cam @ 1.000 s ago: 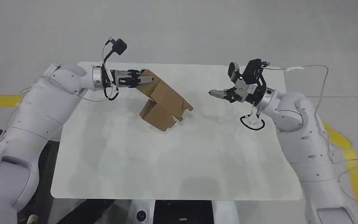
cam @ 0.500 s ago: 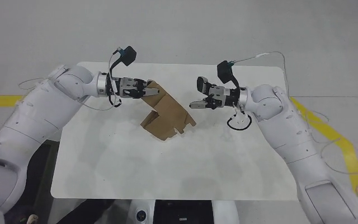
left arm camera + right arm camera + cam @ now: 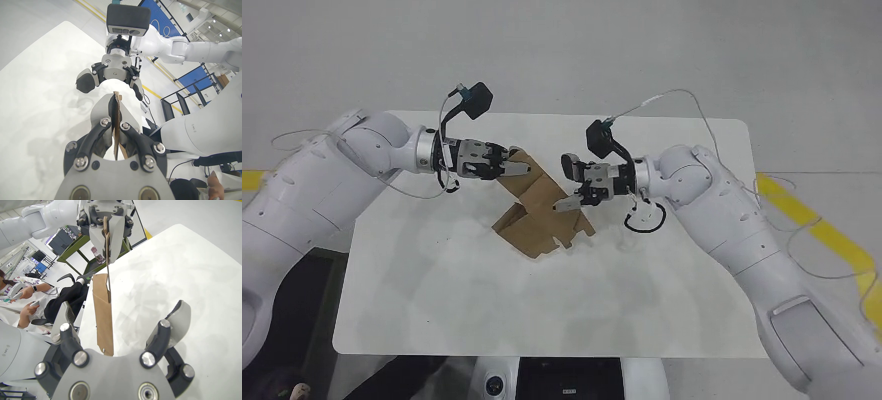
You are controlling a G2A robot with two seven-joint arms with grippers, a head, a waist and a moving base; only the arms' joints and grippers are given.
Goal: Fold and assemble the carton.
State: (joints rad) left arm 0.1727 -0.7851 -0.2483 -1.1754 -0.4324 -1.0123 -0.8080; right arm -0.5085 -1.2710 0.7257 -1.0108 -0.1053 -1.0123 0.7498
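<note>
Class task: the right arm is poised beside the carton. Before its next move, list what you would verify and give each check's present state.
1. The left end effector is shut on the carton: ok, cardboard is pinched in it.
2. The right end effector is open: ok.
3. A carton edge lies inside the right end effector's opening: ok. The right wrist view shows a gap on either side.
4. The carton's lower end rests on the table: cannot tell.
5. The carton is fully assembled: not ok, its panels are only partly folded.
</note>
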